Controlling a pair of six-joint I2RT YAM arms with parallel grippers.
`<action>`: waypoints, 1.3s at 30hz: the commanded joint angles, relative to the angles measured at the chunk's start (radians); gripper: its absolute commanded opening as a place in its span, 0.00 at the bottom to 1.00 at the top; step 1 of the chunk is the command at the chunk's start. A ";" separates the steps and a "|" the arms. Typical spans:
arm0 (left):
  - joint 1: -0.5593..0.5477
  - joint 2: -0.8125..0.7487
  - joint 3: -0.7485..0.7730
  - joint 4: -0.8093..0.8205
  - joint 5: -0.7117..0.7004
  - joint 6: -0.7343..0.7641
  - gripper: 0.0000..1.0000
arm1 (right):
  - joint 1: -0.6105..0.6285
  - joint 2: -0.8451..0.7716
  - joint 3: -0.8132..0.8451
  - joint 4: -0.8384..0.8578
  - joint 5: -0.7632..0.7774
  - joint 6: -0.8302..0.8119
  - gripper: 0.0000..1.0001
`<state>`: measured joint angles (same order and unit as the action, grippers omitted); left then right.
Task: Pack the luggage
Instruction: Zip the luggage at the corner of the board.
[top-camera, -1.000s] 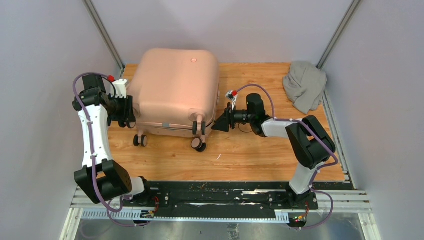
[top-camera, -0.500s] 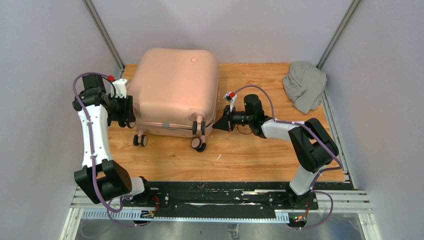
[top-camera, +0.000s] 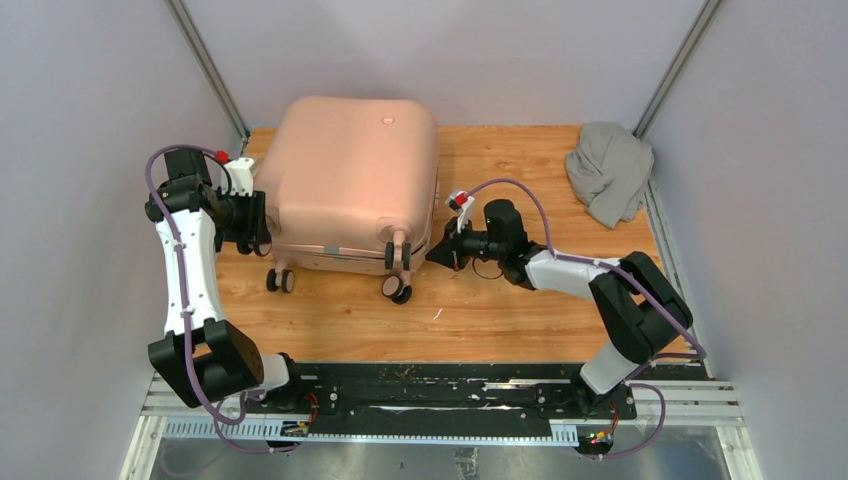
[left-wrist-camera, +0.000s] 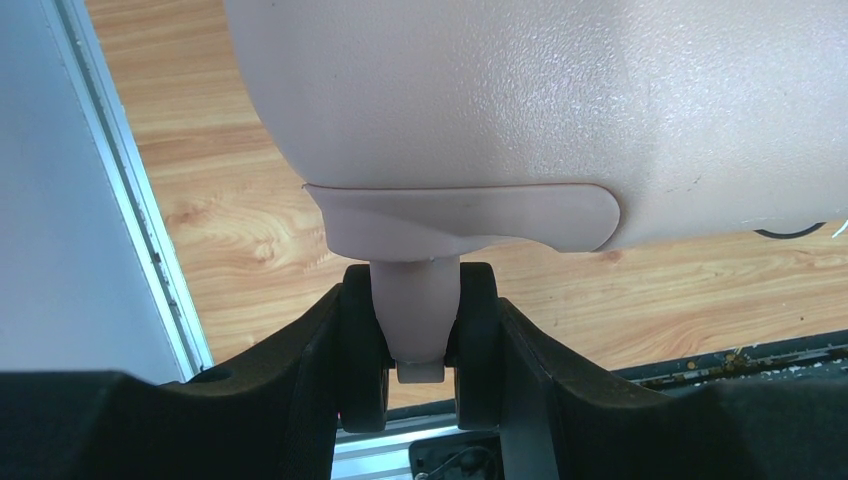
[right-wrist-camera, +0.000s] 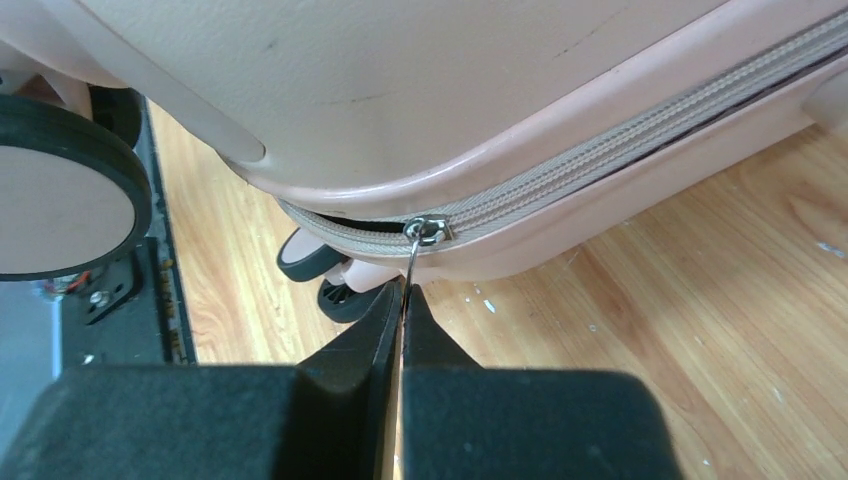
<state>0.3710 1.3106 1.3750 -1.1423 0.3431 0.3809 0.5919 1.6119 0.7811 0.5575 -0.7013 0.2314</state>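
This looks like the unzipping step. The right claw (right-wrist-camera: 402, 300) is pressed together on the thin zipper pull (right-wrist-camera: 411, 265), with the slider just ahead of its tips at a corner of the pink suitcase (top-camera: 350, 180). The suitcase lies flat on the table (top-camera: 520, 310), directly in front of both claws. The left claw (left-wrist-camera: 415, 345) pinches a wheel post (left-wrist-camera: 414, 300), bracing it. Next comes, I'd judge, a steady pull along the seam.

The luggage (top-camera: 350, 170) sits left of the cloth (top-camera: 610, 170).
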 joint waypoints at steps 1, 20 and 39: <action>-0.014 -0.068 0.080 0.110 0.136 0.006 0.00 | 0.096 -0.084 -0.044 -0.006 0.090 -0.074 0.00; -0.033 -0.085 0.051 0.111 0.167 -0.042 0.00 | 0.390 -0.142 -0.099 0.097 0.366 -0.051 0.00; -0.034 -0.068 0.095 0.111 0.166 -0.042 0.00 | 0.237 -0.226 -0.208 0.081 0.286 0.059 0.00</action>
<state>0.3504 1.2991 1.4277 -1.1805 0.3527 0.3660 0.7918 1.3983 0.5648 0.6231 -0.3450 0.2722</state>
